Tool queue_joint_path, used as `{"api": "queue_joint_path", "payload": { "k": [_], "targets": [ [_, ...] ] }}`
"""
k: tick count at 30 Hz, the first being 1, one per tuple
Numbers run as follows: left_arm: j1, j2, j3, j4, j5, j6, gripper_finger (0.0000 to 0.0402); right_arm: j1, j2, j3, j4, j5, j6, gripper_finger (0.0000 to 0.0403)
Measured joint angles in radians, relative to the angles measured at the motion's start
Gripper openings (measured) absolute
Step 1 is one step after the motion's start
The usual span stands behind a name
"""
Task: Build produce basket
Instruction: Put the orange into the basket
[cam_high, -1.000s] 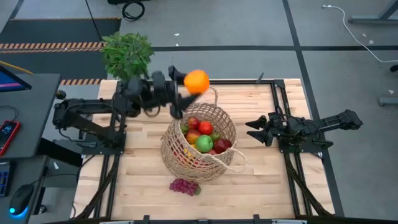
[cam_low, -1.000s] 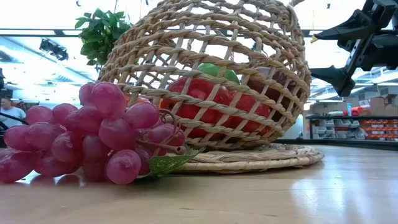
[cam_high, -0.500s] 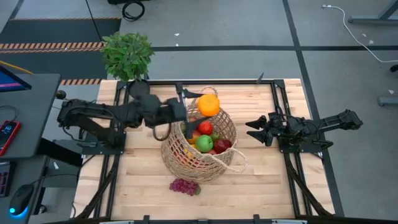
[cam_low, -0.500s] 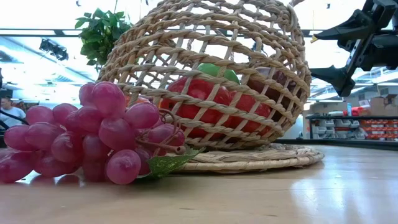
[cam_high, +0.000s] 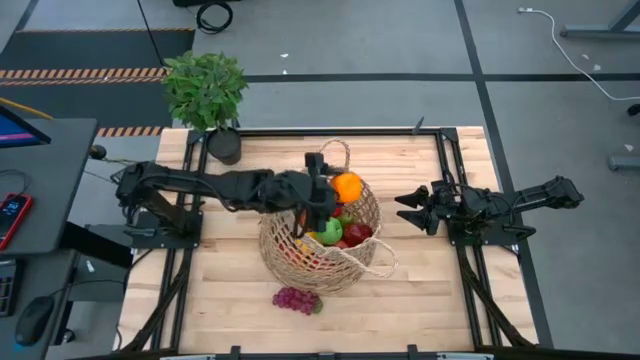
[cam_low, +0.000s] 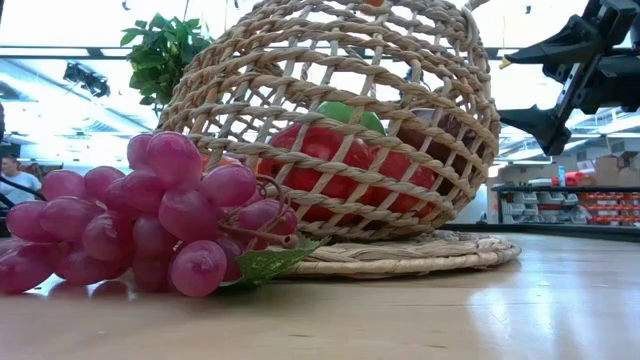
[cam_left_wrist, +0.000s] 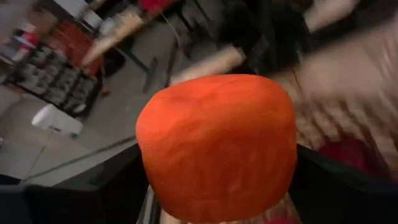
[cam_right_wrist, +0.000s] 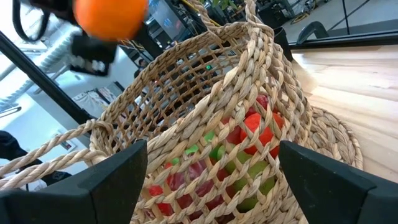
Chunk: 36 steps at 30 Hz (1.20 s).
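Left hand (cam_high: 335, 190) grips orange (cam_high: 347, 187) above basket (cam_high: 300, 258).

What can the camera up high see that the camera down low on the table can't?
Only the high view shows the left gripper holding the orange over the basket, both whole arms, and the plant's black pot.

Only the low view shows the grapes close up with their leaf, and the room behind with its shelves.

Both show the basket of red and green produce, the grapes lying outside it, the leafy plant, and the right gripper open, waiting beside the basket.
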Motion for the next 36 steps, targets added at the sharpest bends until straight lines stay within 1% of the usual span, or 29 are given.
{"api": "queue_joint_path", "payload": {
  "k": [2, 3, 6, 9, 12, 14, 16, 19, 25, 29, 33, 36],
  "targets": [
    [-0.006, 0.024, 0.0, -0.027, -0.012, 0.038, 0.0327, 0.0, 0.0, 0.0, 0.0, 0.0, 0.0, 0.0365],
    [-0.008, 0.033, 0.001, -0.03, -0.035, 0.076, 0.0327, 0.0, 0.0, 0.0, 0.0, 0.0, 0.0, 0.0365],
    [-0.018, 0.069, 0.0, -0.019, -0.121, 0.231, 0.0327, 0.0, 0.003, 0.0, 0.005, 0.0, 0.0, 0.0365],
    [-0.022, 0.099, 0.0, -0.013, -0.18, 0.399, 0.0327, 0.0, 0.005, 0.0, 0.007, 0.0, 0.0, 0.0365],
    [-0.022, 0.134, 0.0, -0.029, -0.197, 0.486, 0.0327, 0.0, 0.006, 0.0, 0.011, 0.0, 0.0, 0.0365],
    [-0.016, 0.155, 0.0, -0.043, -0.197, 0.508, 0.0327, 0.0, 0.007, 0.0, 0.016, 0.0, 0.0, 0.0365],
    [-0.014, 0.174, 0.0, -0.057, -0.195, 0.501, 0.0327, 0.0, 0.007, 0.0, 0.017, 0.0, 0.0, 0.0365],
    [-0.013, 0.206, 0.0, -0.092, -0.192, 0.444, 0.0327, 0.0, 0.007, 0.0, 0.022, 0.0, 0.0, 0.0365],
    [-0.001, 0.263, 0.0, -0.24, -0.188, 0.334, 0.0327, 0.0, 0.007, 0.0, 0.022, 0.0, 0.0, 0.0365],
    [0.005, 0.29, 0.0, -0.3, -0.181, 0.261, 0.0327, 0.0, 0.007, 0.0, 0.022, 0.0, 0.0, 0.0365],
    [0.004, 0.295, 0.0, -0.292, -0.18, 0.23, 0.0331, 0.0, 0.007, 0.0, 0.022, 0.0, 0.0, 0.0365],
    [0.007, 0.295, 0.0, -0.276, -0.18, 0.195, 0.0346, 0.0, 0.007, 0.0, 0.022, 0.0, 0.0, 0.0365]
  ]
}}
